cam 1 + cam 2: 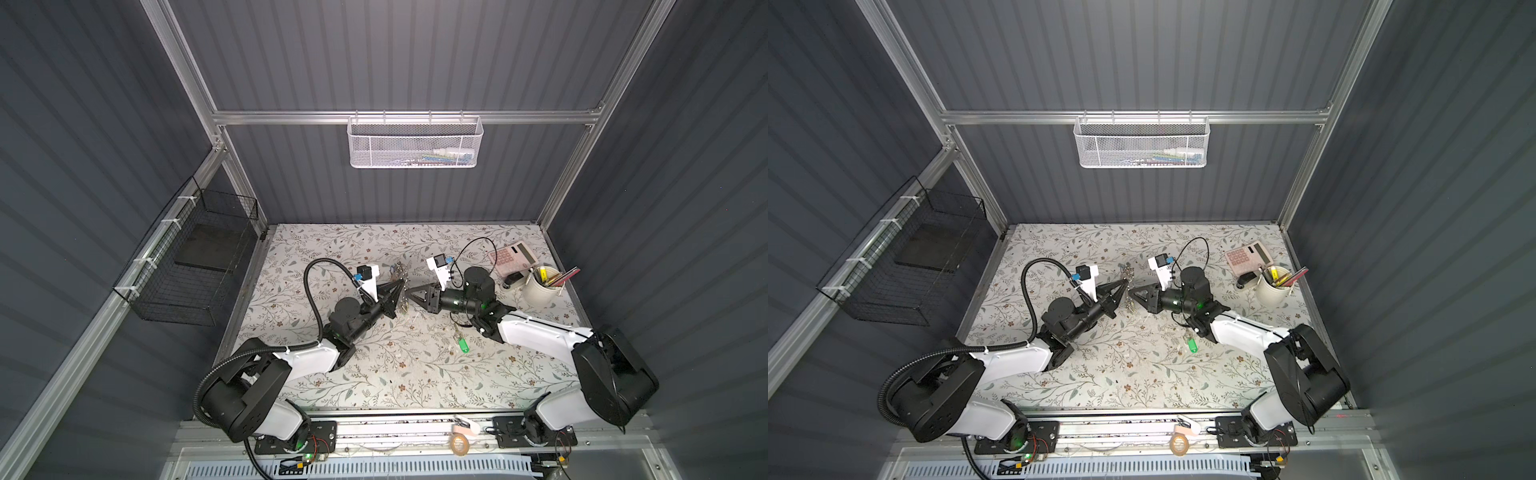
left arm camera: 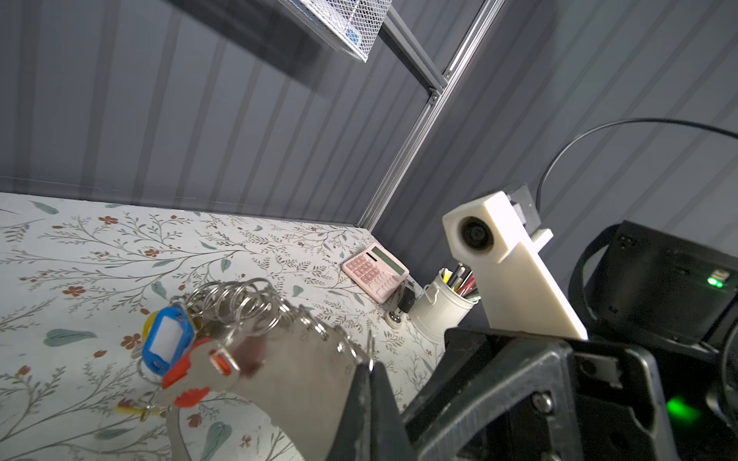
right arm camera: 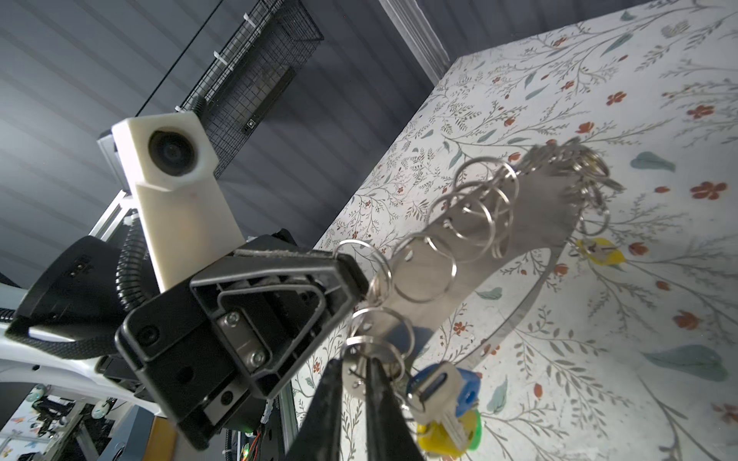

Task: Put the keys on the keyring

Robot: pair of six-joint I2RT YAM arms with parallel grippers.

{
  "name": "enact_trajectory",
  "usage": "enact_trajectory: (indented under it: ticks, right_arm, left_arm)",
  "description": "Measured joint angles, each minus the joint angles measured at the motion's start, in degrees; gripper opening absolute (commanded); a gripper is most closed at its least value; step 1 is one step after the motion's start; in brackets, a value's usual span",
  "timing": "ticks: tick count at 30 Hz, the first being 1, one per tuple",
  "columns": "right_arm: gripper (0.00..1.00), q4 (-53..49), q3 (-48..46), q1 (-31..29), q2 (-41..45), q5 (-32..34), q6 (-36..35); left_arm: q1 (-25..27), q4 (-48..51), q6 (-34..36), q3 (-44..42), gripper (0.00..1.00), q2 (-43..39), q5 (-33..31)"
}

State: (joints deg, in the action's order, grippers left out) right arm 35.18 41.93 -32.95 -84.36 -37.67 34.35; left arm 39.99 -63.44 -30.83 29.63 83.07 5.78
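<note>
**Left gripper (image 3: 356, 280) clamps the keyring, right gripper (image 3: 355, 373) opens at it**

Left gripper is fully closed on the keyring's grey band. Right gripper, its jaws almost together, is opening at the ring-laden end just beside it, at mid-table. The left gripper's hold probably steadies the loop so that one end can be worked open.

The keys (image 1: 462, 343), with their green tag, lie loose on the table (image 1: 374, 374), to the right and nearer than both grippers, touched by neither.

Only the top views show those keys. Only the wrist views separate the small rings (image 3: 479, 207) and the blue tag (image 2: 167, 339), which from above are one glinting cluster. A pink calculator (image 1: 513, 255) and a pen cup (image 1: 538, 291) stand far right.
</note>
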Motion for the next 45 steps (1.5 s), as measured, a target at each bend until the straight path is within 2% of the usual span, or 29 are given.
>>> enact_trajectory:
  ticks: [9,16,25,33,45]
  right_arm:
    - [0.17,-0.50,-3.04,-0.11,0.37,2.21,-1.40]
    - [0.17,-0.15,-3.19,-0.11,-1.55,3.26,-1.79]
    - [0.27,-0.13,-6.08,1.27,0.76,2.49,-0.96]
    - [0.34,-6.38,-6.82,2.27,7.41,0.72,-1.22]
    - [0.38,-19.96,-6.34,4.20,14.05,-0.46,-4.04]
  left_arm:
    - [-0.15,0.66,-6.47,2.21,0.00,1.22,2.86]
    - [-0.17,0.90,-8.90,2.95,0.00,3.91,4.22]
    - [-0.44,-0.24,-9.92,2.51,0.00,4.61,5.81]
    - [-0.44,-0.87,-8.76,1.99,0.00,4.61,5.62]
    - [-0.44,-3.48,-8.37,0.42,0.00,5.31,5.64]
